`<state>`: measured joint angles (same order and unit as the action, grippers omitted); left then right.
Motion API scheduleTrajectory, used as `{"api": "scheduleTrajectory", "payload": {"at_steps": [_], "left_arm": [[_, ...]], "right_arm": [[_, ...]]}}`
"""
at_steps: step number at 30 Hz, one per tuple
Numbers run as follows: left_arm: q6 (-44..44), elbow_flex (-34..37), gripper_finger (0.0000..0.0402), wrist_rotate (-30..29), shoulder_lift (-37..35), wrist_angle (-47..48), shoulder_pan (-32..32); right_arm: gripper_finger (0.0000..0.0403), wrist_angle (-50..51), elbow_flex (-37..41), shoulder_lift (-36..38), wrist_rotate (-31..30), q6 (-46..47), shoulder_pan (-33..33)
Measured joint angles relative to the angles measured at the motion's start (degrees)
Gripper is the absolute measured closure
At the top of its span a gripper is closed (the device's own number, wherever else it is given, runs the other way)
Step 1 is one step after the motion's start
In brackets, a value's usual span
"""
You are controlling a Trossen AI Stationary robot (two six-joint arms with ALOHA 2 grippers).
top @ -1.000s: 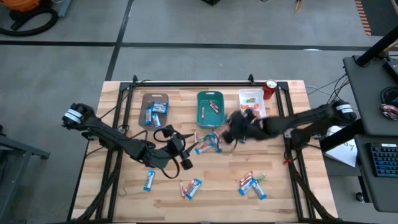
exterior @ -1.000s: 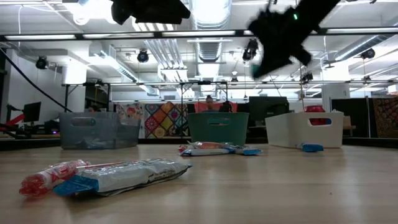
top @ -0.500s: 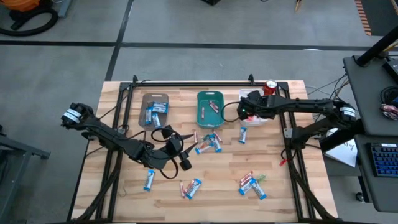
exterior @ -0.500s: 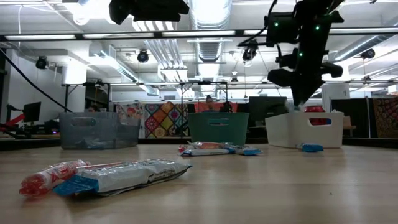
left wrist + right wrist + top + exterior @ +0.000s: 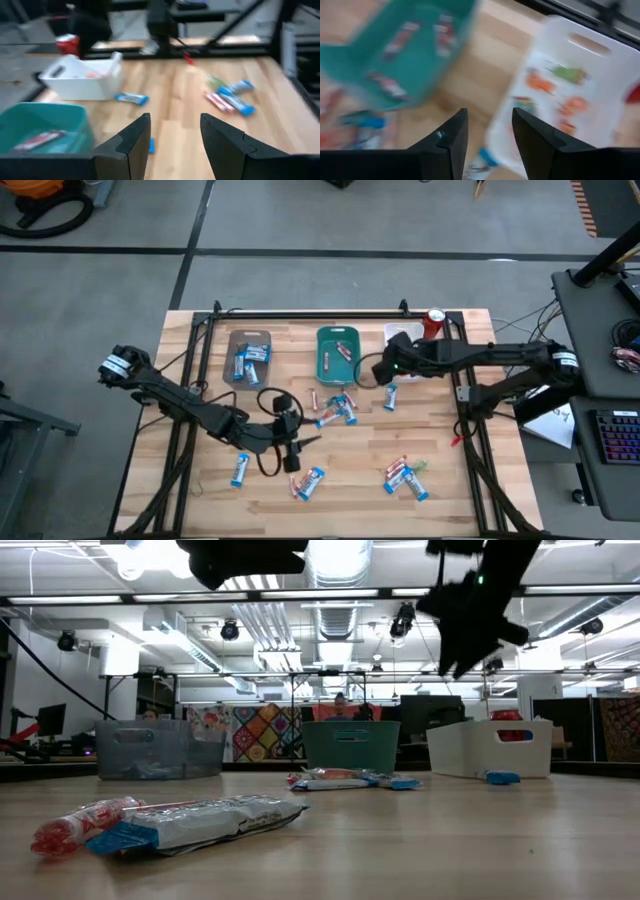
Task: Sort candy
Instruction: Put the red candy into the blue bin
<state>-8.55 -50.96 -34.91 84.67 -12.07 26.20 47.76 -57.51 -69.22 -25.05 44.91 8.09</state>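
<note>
1. Above the table's far right part, the right gripper is hanging in the air between the teal tray and the white tray; its fingers are standing apart and are pinching nothing.
2. Near the middle of the table, the left gripper is hovering over the wood, with its fingers spread and nothing between them.
3. The candy is lying in several places: a small pile near the table's centre, one blue piece just in front of the white tray, a group at the near right, a single blue bar at the near left, and a blue bar with red candy to the right of it.
4. Some pieces are already lying inside the brown tray, the teal tray and the white tray.
5. A red can is standing beside the white tray, at the far right corner.
</note>
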Motion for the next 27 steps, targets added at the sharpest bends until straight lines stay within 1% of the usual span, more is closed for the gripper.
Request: {"api": "scheduleTrajectory", "payload": {"at_steps": [3, 8, 12, 15, 20, 23, 27], "left_arm": [[0.1, 0.1, 0.0244, 3.4, 0.9, 2.0, 0.0], [-0.8, 1.0, 0.0243, 3.6, 3.4, 2.8, -0.1], [-1.0, 1.4, 0.0224, 3.6, 5.4, 2.7, -0.6], [-1.2, 1.6, 0.02, 3.2, 7.5, 0.1, -1.6], [-0.9, 1.4, 0.0164, 3.0, 13.3, -4.7, -3.3], [-0.6, 1.3, 0.015, 3.0, 16.3, -6.6, -4.2], [-0.6, 1.3, 0.0144, 2.8, 18.9, -7.5, -5.2]], "right_arm": [[0.0257, -2.0, -1.3, 0.3, 0.0, -0.6, -5.8], [0.0257, -3.6, -2.2, -0.1, 0.1, 1.1, -14.4], [0.0257, -3.6, -2.2, -0.3, 0.7, 3.3, -19.4], [0.0257, -3.5, -1.8, -0.3, 1.1, 5.4, -22.4], [0.0257, -3.6, -0.7, -0.3, 1.1, 8.3, -25.8], [0.0257, -3.6, 0.0, -0.3, 1.1, 9.3, -27.3], [0.0257, -3.6, 1.3, -0.3, 2.6, 11.2, -29.4]]}}
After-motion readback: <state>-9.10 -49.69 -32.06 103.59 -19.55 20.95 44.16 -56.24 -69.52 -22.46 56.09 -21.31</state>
